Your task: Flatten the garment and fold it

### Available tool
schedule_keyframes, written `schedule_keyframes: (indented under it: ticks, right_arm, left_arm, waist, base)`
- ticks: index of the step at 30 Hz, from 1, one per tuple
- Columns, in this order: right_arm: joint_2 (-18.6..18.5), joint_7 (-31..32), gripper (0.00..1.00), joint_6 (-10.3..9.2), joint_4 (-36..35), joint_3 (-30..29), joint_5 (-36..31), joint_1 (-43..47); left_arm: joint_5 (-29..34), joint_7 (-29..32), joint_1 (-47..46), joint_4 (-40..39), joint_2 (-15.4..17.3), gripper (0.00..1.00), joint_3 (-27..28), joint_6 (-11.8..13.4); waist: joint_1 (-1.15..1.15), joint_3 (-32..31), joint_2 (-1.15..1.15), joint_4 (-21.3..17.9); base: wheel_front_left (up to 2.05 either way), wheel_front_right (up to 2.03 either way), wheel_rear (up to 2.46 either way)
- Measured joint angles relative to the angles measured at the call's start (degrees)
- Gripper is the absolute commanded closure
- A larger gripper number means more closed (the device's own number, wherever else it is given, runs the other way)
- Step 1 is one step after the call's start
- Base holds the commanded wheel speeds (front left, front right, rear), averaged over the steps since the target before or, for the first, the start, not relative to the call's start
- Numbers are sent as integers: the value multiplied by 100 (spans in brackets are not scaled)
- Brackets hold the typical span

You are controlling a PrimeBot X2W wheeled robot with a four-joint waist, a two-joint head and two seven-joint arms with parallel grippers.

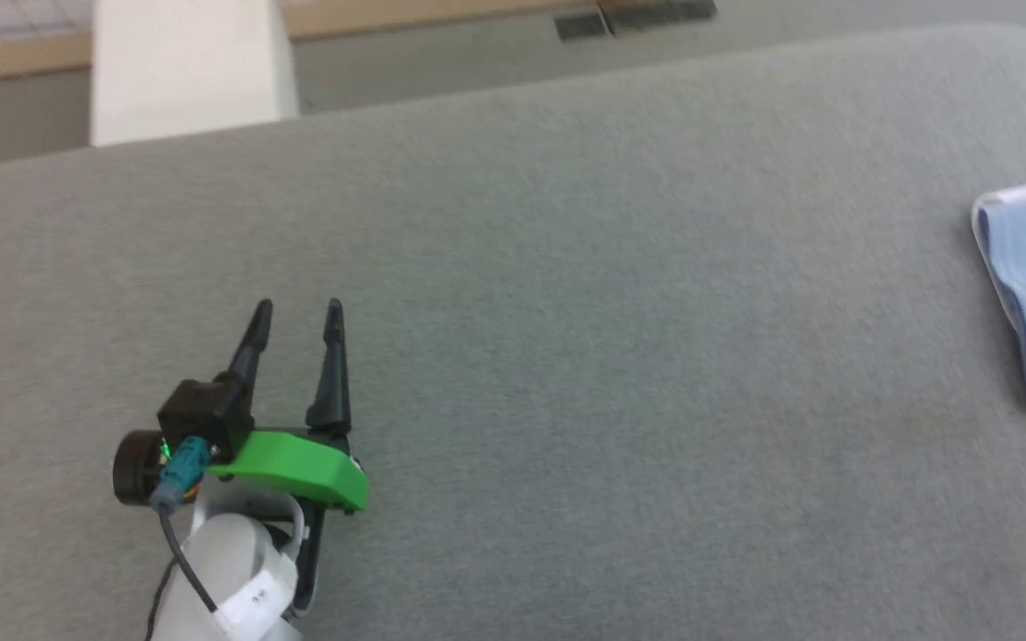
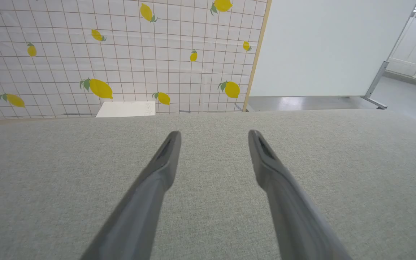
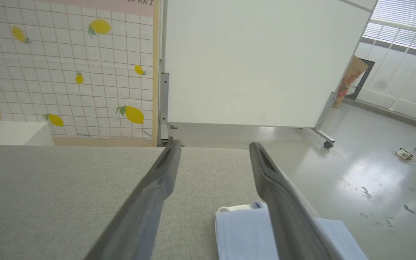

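Garment (image 3: 244, 231), soft blue oblong; left end effector (image 1: 297, 307), right end effector (image 3: 215, 144) both splayed

Garment (image 1: 1012, 258) on the table (image 1: 566, 312) at its right edge, right gripper (image 3: 213, 146) directly above it, left gripper (image 1: 297, 312) over the table's left part, well apart, box (image 1: 183, 67) behind the far edge.

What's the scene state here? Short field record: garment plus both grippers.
garment: light blue, lying in a compact folded shape, white layer at one end
location: right end of the grey fabric surface, near its edge
left gripper: open, empty, over bare surface, far from garment
right gripper: open, over the garment, gripping nothing; contact unclear
background: lemon-print wall
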Motion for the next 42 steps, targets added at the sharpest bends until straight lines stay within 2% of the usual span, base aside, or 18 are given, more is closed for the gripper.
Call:
schedule_keyframes:
  ticks: [4,7,10,14,24,42]
  right_arm:
    - [266,162,0,0,-1022,-35,124,849]
    - [639,323,0,0,-1826,-113,90,1528]
    - [1022,459,0,0,-2405,-122,-14,2040]
    - [1359,482,0,0,-2830,-66,-135,2552]
    - [1886,559,0,-1,-3089,174,-348,3294]
    - [2002,581,0,-1,-3004,312,-216,3364]
  left_arm:
    - [-45,-5,104,4,-49,0,-44,-2]
    - [-107,-5,248,-18,-60,0,-45,-1]
    - [-135,-5,392,-32,-71,0,-21,5]
    - [-140,-5,522,-86,-85,0,-3,7]
    - [-143,-5,932,-87,-114,0,-9,7]
    - [-294,-5,1161,-102,-125,0,-198,109]
  waist:
    - [0,-264,0,264]
    - [0,-481,0,461]
    - [0,-678,0,613]
    - [0,-902,0,796]
    - [0,-1260,0,1035]
    - [0,-1358,0,1103]
  base:
    - [0,0,0]
    - [0,0,0]
    - [0,0,0]
    - [0,0,0]
    - [0,0,0]
    - [0,0,0]
